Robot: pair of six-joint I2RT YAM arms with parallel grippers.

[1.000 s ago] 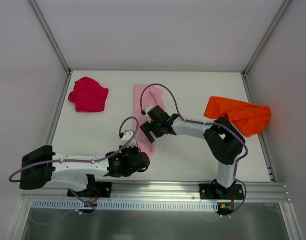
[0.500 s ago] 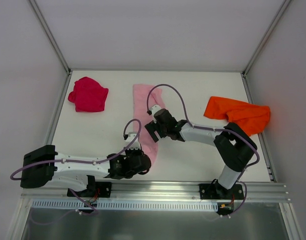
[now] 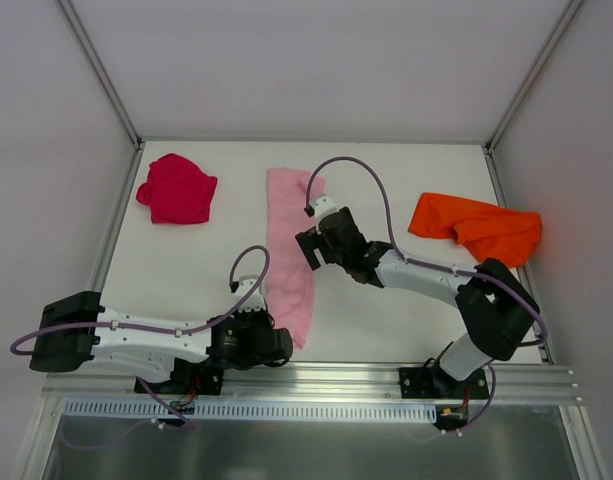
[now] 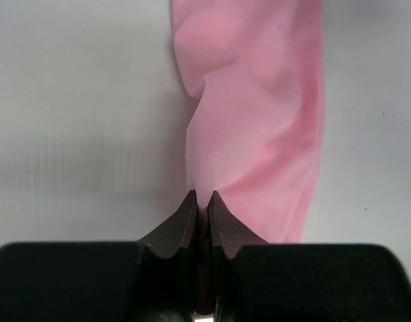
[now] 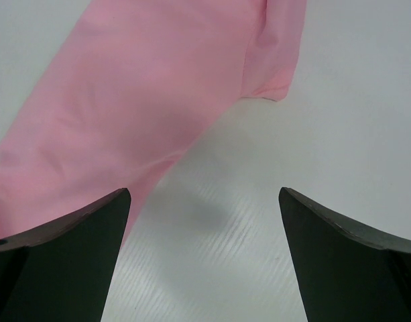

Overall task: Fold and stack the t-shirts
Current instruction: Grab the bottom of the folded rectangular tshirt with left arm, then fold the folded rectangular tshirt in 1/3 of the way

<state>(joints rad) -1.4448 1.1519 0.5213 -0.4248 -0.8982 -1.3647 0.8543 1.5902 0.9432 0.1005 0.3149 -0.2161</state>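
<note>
Since a second ago the pink t-shirt (image 3: 289,250) has been drawn out longer and straighter, its near end pulled toward the arm bases as the left arm has slid back and to the left, while the right arm has lifted and its wrist has shifted off the cloth toward the strip's right edge; the shirt now lies at mid-table as a narrow folded band, long axis running from the far side to the near side with the near end leaning slightly right; it is thin, soft, matte knit, smooth along most of its length but gathered into shallow puckers and one rounded bulge where tension funnels toward the pinch; the left gripper (image 4: 202,204) is clamped tight on that near end, dark wedge-shaped fingers meeting with only a sliver of pink between them, so the cloth stretches straight away from it along the band's length; the right gripper (image 3: 312,250) hovers with jaws spread wide beside the middle of the band, just off its right edge, the pink edge and a small hem corner lying ahead and to its left in the wrist view; my judgement is that the next move turns on this, since the free far end lies away from both arms and the right one is nearer; the crimson-red t-shirt (image 3: 178,190) sits crumpled at the far left and the orange t-shirt (image 3: 476,228) lies rumpled at the right, both well apart from the pink one on the white, faintly ribbed table (image 3: 406,180).
</note>
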